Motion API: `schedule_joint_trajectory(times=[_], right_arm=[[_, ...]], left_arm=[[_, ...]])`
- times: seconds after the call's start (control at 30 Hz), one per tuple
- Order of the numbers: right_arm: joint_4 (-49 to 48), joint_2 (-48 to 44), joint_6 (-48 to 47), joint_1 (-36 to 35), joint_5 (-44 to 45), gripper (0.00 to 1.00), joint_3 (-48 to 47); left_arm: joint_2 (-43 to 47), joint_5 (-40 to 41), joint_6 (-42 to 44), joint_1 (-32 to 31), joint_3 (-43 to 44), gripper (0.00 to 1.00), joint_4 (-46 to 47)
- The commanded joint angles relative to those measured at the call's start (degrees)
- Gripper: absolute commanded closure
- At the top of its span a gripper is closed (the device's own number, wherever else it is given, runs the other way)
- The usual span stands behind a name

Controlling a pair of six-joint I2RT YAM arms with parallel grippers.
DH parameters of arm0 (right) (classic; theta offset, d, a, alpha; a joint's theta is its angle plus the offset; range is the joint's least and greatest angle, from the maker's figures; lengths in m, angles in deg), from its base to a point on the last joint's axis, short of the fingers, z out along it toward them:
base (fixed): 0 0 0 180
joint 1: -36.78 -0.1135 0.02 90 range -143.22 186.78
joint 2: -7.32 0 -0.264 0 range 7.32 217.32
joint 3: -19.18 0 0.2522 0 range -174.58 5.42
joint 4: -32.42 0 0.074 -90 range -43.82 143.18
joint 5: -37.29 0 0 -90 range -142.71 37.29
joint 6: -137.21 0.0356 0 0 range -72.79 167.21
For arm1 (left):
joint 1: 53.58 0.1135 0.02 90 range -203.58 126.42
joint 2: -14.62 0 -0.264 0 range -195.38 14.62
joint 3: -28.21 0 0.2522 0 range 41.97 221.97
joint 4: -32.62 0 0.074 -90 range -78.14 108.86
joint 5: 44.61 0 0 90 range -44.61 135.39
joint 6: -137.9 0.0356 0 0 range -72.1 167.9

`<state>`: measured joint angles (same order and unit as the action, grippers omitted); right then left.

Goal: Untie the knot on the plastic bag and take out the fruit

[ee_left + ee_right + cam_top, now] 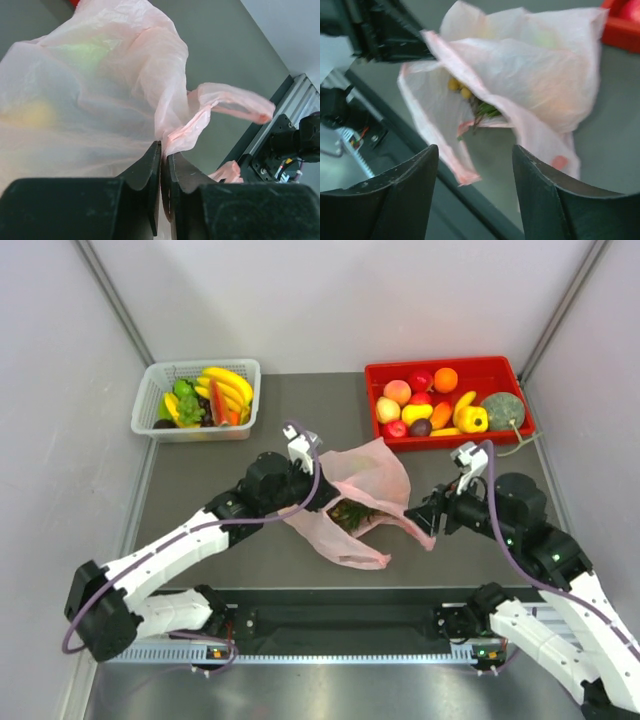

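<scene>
The pale-pink plastic bag lies crumpled at the table's middle with its mouth open toward the front. No knot shows; its loop handles hang loose. My left gripper is shut on a fold of bag film at the mouth's left edge. My right gripper is open and empty, just in front of the mouth on the bag's right. Inside the bag I see fruit: tan grapes with a green leaf, dark and green in the top view. Other fruit is hidden by film.
A white mesh basket with bananas and green pieces stands back left. A red tray of fruit stands back right. A black rail runs along the near edge between the arm bases. Grey walls close both sides.
</scene>
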<state>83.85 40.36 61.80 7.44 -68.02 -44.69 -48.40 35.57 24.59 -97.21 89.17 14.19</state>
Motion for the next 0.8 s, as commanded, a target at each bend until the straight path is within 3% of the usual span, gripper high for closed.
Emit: schedule_joint_trajectory(times=[0.0, 0.17, 0.2, 0.37, 0.43, 0.6, 0.67, 0.77], right_arm=[[-3.6, 1.8, 0.3, -3.4, -4.8, 0.41, 1.2], [-10.3, 5.7, 2.6, -13.7, 2.1, 0.71, 3.8], [-11.0, 8.2, 2.8, -18.4, 4.4, 0.82, 4.0], [-14.2, 19.2, 5.9, -25.3, 22.5, 1.00, 3.5], [-17.2, 23.9, 8.2, -27.3, 29.9, 1.00, 4.0], [-26.0, 32.8, 8.1, -34.3, 26.8, 1.00, 3.1], [-30.6, 35.2, 6.7, -38.3, 22.6, 1.00, 2.6], [-39.4, 38.4, 6.7, -40.1, 9.4, 1.00, 3.1]], left_arm=[[-4.1, -2.3, -3.1, -1.1, 3.9, 0.85, 8.0], [-8.4, -2.3, -3.8, -2.5, 6.0, 0.83, 10.3], [-8.7, -1.6, -3.8, -2.9, 6.3, 0.83, 10.4], [-7.6, -0.4, -3.8, -3.6, 6.8, 0.83, 10.8], [-6.9, 0.5, -3.7, -3.6, 6.3, 0.84, 10.3], [-5.0, 4.4, -3.0, -3.6, 3.8, 0.87, 9.8], [-4.0, 6.7, -2.6, -3.6, 2.1, 0.90, 10.3], [-2.8, 9.4, -2.4, -3.6, 0.1, 0.93, 10.8]])
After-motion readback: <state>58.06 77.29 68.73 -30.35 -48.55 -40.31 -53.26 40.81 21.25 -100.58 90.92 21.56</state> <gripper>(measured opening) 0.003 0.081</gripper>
